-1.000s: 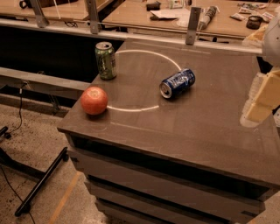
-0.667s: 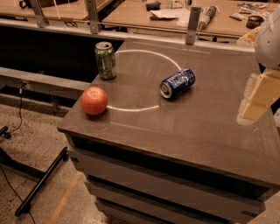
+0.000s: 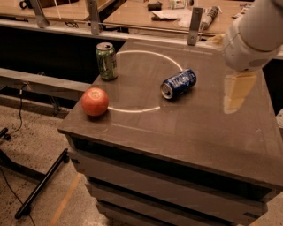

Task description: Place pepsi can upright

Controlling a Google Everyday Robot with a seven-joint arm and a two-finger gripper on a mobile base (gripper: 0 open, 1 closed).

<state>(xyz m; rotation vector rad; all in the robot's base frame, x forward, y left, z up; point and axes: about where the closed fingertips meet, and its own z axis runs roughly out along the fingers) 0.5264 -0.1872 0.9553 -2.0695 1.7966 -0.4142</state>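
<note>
The pepsi can (image 3: 178, 83), dark blue with a silver rim, lies on its side on the dark table (image 3: 177, 132), its top end facing front-left, on the right edge of a white circle drawn on the tabletop. My gripper (image 3: 236, 91) hangs from the white arm (image 3: 254, 31) above the table's right part, to the right of the can and apart from it. It holds nothing that I can see.
A green can (image 3: 106, 61) stands upright at the table's left edge. A red apple (image 3: 94, 101) sits near the front-left corner. Wooden benches with clutter (image 3: 168, 9) lie behind. A black stand leg (image 3: 42, 183) is on the floor at left.
My arm and gripper have moved left, closer to the pepsi can. The cans and the apple have not moved.
</note>
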